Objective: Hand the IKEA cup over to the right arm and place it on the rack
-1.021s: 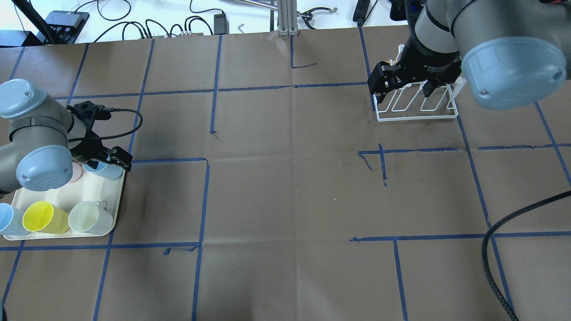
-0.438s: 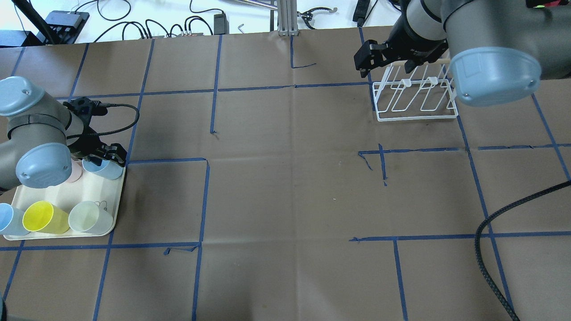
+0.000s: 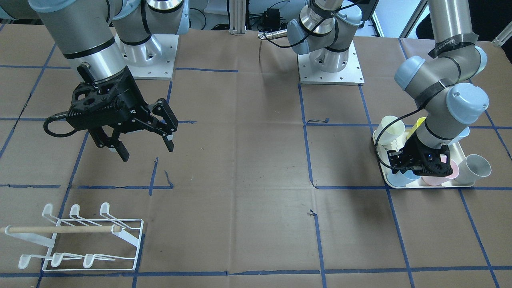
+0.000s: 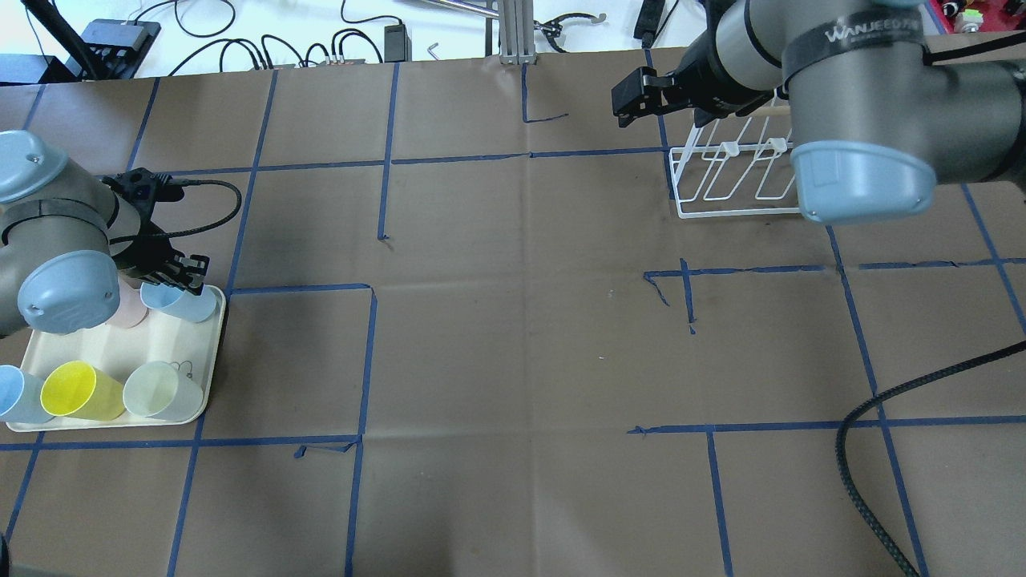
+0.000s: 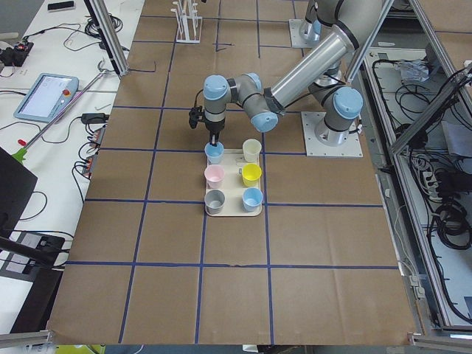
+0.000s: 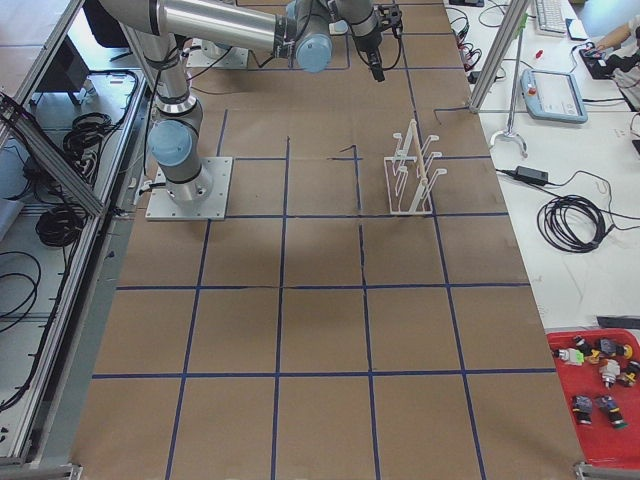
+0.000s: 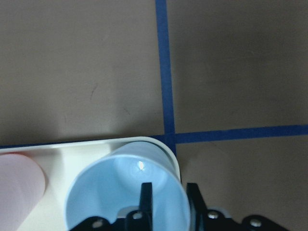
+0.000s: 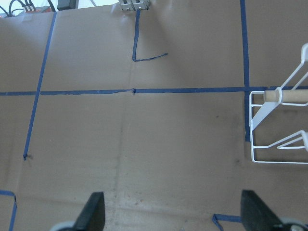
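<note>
Jaws of the left gripper (image 7: 168,187) straddle the rim of the light blue plastic cup (image 4: 183,304). One finger (image 7: 146,197) reaches inside the cup, the other stands outside its wall, and the gap between them is narrow. Whether they already pinch the wall I cannot tell. Jaws of the right gripper (image 3: 147,151) are released, spread wide with nothing between them.

The light blue plastic cup stands upright, mouth up, in a corner of the cream rectangular tray (image 4: 120,349); seen from overhead, that corner is at the tray's 1 o'clock. A pale pink cup (image 4: 135,311) is just beside it at its 9 o'clock, partly under the silver-grey left arm (image 4: 56,256). Along the tray's 6 o'clock edge stand a pale translucent cup (image 4: 160,391), a yellow cup (image 4: 80,391) and a second light blue cup (image 4: 16,393). The tray sits at 9 o'clock on the brown paper-covered worktop (image 4: 513,336), which is marked with a blue tape grid.

The white wire rack (image 3: 128,238) with its light wooden dowel (image 3: 60,229) stands at about 2 o'clock on the worktop, well apart from the tray. The silver-grey right arm (image 4: 866,104) holds its gripper raised above the worktop, at the rack's 10 o'clock in the overhead view. The right wrist view shows the rack's corner and the dowel's end at its 3 o'clock edge.
</note>
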Robot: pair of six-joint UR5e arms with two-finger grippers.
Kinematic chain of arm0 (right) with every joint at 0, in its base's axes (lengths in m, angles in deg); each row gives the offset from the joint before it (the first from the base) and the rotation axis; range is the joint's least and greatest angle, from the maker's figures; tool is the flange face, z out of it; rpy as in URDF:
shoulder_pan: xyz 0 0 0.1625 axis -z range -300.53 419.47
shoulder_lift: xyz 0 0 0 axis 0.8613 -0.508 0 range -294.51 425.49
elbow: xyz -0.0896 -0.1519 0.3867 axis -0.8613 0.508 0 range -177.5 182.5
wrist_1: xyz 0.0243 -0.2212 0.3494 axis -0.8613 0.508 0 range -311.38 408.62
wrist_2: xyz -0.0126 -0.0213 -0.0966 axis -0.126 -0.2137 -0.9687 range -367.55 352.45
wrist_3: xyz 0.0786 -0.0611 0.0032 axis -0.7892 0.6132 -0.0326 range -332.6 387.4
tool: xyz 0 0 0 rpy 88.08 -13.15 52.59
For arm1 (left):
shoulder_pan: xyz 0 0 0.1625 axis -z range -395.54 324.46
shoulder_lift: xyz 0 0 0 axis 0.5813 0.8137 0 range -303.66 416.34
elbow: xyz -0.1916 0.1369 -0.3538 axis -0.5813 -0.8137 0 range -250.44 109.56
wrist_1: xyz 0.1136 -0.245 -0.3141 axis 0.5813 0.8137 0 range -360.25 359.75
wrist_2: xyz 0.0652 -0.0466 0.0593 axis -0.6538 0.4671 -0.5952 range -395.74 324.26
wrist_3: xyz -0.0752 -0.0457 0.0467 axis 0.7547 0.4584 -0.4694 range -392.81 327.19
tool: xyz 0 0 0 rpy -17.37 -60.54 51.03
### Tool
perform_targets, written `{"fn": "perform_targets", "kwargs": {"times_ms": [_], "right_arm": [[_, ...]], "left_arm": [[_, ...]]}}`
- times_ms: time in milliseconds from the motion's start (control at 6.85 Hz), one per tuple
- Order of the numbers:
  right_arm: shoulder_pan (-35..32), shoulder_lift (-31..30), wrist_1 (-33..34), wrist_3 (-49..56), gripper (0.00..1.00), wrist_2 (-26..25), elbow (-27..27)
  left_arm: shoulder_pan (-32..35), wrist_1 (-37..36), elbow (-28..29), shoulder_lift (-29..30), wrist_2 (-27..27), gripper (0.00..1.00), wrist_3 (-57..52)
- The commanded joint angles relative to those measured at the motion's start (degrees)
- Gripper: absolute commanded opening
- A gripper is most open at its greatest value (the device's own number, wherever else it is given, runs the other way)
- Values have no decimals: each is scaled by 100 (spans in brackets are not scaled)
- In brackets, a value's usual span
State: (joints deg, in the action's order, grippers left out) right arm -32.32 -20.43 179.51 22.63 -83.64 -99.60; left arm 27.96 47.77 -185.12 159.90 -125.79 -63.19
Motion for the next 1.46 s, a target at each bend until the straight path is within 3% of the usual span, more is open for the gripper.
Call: {"fn": "perform_targets", "kwargs": {"times_ms": [0, 292, 438, 584, 730, 1021, 1167, 1313], "right_arm": [[-5, -65, 593, -1257, 100, 51, -502], [-14, -83, 1687, -2524, 100, 60, -914], [-23, -101, 2529, -3268, 100, 60, -1317], [-67, -188, 3860, -3867, 100, 60, -1573], [-224, -241, 5196, -4047, 100, 60, -1689], [-462, -242, 5622, -5027, 100, 60, -2162], [-454, -268, 5622, -5364, 100, 77, -2443], [-410, -268, 5622, -5428, 100, 747, -2742]], "left_arm": [[-13, 563, 303, -264, 5, 0, -3], [31, 2649, 1407, -704, 5, 0, 49], [74, 3669, 2083, -688, 23, 0, 49], [197, 4341, 2638, -662, 171, 0, 93], [511, 4582, 2940, -661, 198, 0, 389], [987, 4498, 2969, -661, 364, 0, 594], [1015, 4375, 2908, -679, 1227, 0, 577], [1041, 3930, 2821, -688, 2114, 0, 551]]}}
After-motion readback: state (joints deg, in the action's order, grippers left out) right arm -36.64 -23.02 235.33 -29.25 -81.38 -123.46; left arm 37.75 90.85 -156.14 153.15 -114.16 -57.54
